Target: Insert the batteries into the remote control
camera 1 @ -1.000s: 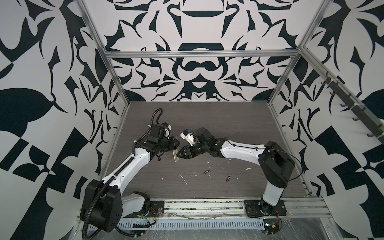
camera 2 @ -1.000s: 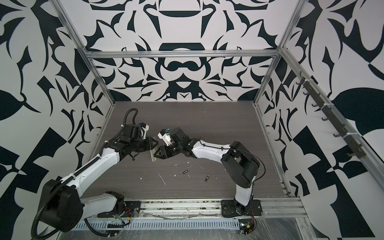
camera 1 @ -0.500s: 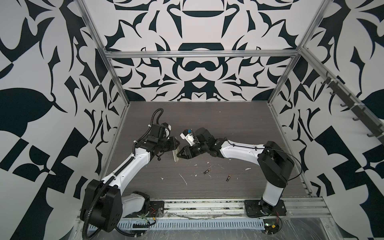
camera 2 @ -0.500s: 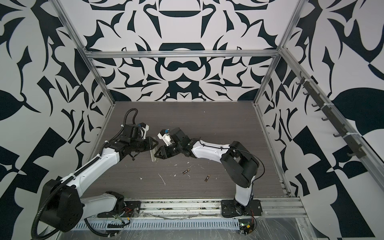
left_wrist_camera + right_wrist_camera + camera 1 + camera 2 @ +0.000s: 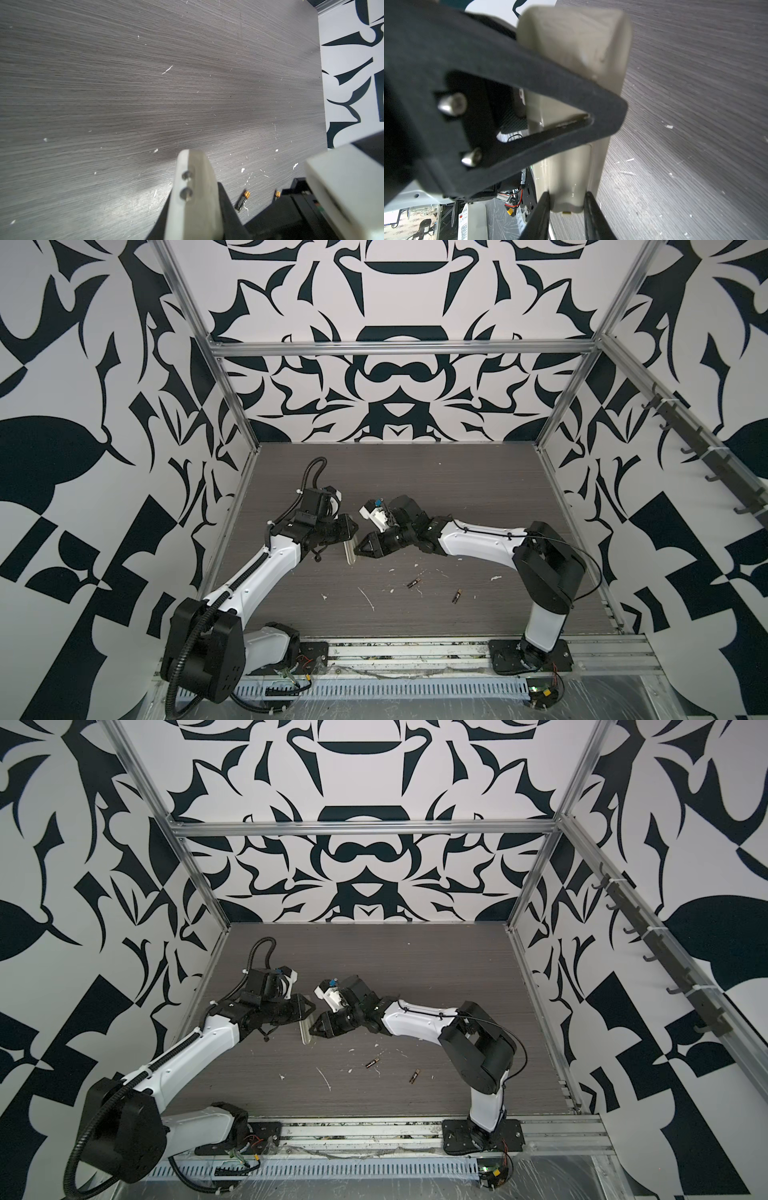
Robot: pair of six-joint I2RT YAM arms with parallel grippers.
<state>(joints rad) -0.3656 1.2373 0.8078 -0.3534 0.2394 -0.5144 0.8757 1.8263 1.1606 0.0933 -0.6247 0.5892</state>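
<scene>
The remote control (image 5: pixel 350 559) stands on edge above the table in both top views, between the two arms. My left gripper (image 5: pixel 351 533) is shut on its upper part; the left wrist view shows its beige body (image 5: pixel 195 166) between the black fingers. My right gripper (image 5: pixel 568 207) comes from the right, and its two fingers press both sides of the raised middle of the beige back (image 5: pixel 571 52), at the end with a small tab. Two batteries (image 5: pixel 412 583) (image 5: pixel 456 596) lie loose on the table in front of the right arm.
White scraps of debris (image 5: pixel 368 599) are scattered over the dark wood-grain table (image 5: pixel 415 481) around the batteries. Patterned walls and aluminium posts (image 5: pixel 565 398) close in the sides and back. A rail (image 5: pixel 415 649) at the front edge carries the arm bases.
The right gripper's jaws have narrowed onto the end of the remote control. Both arms and the batteries have hardly moved.
</scene>
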